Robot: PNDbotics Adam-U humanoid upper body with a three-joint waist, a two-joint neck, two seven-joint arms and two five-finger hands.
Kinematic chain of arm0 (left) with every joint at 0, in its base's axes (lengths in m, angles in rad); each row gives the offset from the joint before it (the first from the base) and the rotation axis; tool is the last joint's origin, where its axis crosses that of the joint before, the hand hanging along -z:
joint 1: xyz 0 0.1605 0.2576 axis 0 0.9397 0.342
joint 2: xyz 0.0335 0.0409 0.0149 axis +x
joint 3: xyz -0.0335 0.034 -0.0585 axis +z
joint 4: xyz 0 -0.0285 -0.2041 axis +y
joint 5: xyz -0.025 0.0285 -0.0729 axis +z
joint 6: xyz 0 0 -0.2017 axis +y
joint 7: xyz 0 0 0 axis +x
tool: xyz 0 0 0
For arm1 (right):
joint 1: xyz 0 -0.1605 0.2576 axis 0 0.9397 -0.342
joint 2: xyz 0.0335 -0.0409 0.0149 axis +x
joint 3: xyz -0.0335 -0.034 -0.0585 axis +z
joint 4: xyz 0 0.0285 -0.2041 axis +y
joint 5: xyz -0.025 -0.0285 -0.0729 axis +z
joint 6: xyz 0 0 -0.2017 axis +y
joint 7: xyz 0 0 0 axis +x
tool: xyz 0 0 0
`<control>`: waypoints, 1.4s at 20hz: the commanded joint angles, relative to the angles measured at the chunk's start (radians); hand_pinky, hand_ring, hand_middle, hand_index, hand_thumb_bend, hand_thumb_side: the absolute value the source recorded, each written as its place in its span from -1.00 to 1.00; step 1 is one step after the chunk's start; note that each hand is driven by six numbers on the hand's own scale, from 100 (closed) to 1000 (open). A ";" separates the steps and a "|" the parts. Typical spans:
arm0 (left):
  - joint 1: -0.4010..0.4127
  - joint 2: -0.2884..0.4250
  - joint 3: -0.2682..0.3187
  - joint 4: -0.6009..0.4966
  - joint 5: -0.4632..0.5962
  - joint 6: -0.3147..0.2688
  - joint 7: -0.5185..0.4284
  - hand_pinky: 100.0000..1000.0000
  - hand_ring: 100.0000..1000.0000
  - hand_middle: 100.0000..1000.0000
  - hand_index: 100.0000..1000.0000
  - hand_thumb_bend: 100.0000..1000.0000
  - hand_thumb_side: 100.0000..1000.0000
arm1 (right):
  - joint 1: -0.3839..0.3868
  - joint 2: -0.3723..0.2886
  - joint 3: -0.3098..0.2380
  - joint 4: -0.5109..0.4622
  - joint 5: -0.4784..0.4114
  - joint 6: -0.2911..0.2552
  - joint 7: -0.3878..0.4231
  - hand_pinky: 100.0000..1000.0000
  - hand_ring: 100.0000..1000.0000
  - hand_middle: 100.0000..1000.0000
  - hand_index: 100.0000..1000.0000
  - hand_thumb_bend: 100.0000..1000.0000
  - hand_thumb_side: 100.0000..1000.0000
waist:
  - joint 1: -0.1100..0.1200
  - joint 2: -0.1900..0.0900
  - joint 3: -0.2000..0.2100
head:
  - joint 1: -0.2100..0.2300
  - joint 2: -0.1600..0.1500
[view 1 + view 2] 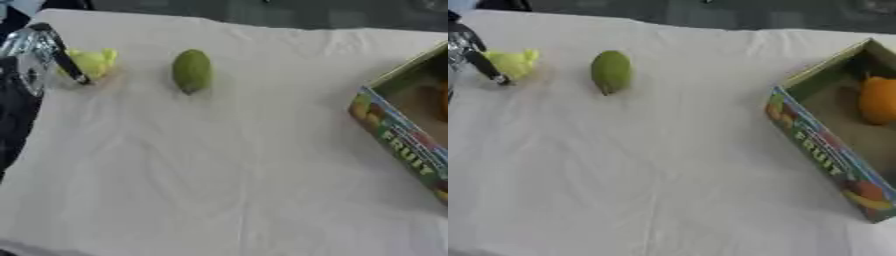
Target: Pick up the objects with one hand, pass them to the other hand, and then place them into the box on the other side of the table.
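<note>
My left hand (54, 49) comes in at the far left, over a yellow-green lumpy fruit (96, 62) on the white cloth. One dark finger (68, 62) crosses the fruit's front; whether the hand is curled round it I cannot tell. A green oval fruit (192, 70) lies apart to its right, untouched. On the right stands an open cardboard box (820, 155) with "FRUIT" on its side. An orange fruit (878, 100) lies inside it. My right hand shows in neither view.
A white wrinkled cloth (219, 175) covers the table. The table's far edge runs along the top, with dark floor behind it. My left arm's dark body fills the left edge below the hand.
</note>
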 commanded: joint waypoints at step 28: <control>0.275 0.144 -0.230 -0.854 0.454 -0.050 0.136 -0.30 -0.11 -0.17 -0.15 -0.73 -1.00 | -0.024 -0.114 -0.040 -0.021 -0.071 -0.065 -0.020 1.00 0.79 0.91 0.99 -1.00 -0.45 | 0.019 -0.062 0.022 | -0.118 0.022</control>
